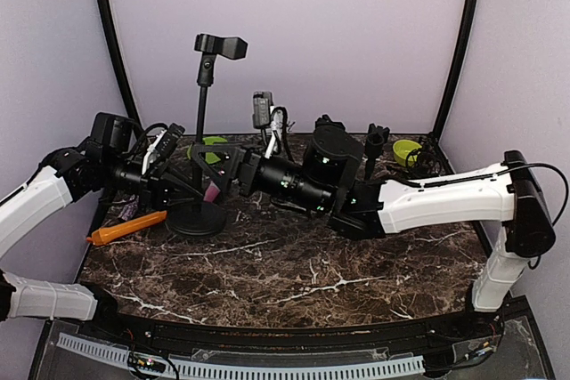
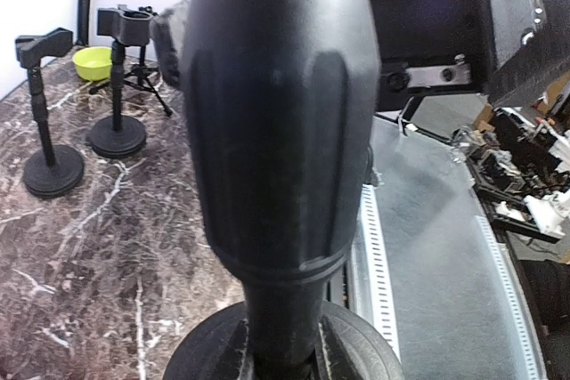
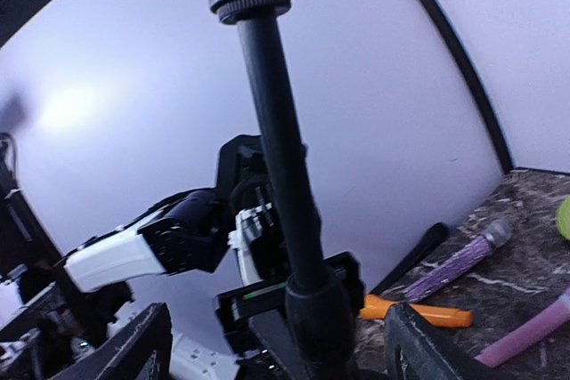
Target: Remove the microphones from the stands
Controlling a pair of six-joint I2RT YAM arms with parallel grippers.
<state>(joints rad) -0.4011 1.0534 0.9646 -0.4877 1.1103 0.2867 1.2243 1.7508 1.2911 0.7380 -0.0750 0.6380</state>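
The black stand point(image 1: 202, 122) rises from a round base point(image 1: 196, 218) at the left of the marble table, with a clip point(image 1: 221, 45) on top. I cannot make out a microphone in the clip or anywhere else. My left gripper point(image 1: 181, 189) is shut on the stand's lower pole. In the left wrist view its fingertips point(image 2: 331, 353) press the pole point(image 2: 280, 335) just above the base. My right gripper point(image 1: 224, 172) reaches in from the right. It is open, its fingers point(image 3: 147, 349) wide on either side of the pole point(image 3: 283, 175) without touching it.
Two more small stands point(image 1: 261, 109) point(image 1: 375, 141) and two green bowls point(image 1: 214, 145) point(image 1: 407, 150) sit along the back. An orange marker point(image 1: 126, 231) and a purple pen point(image 3: 456, 262) lie left of the base. A pink pen point(image 1: 212, 191) shows near the grippers.
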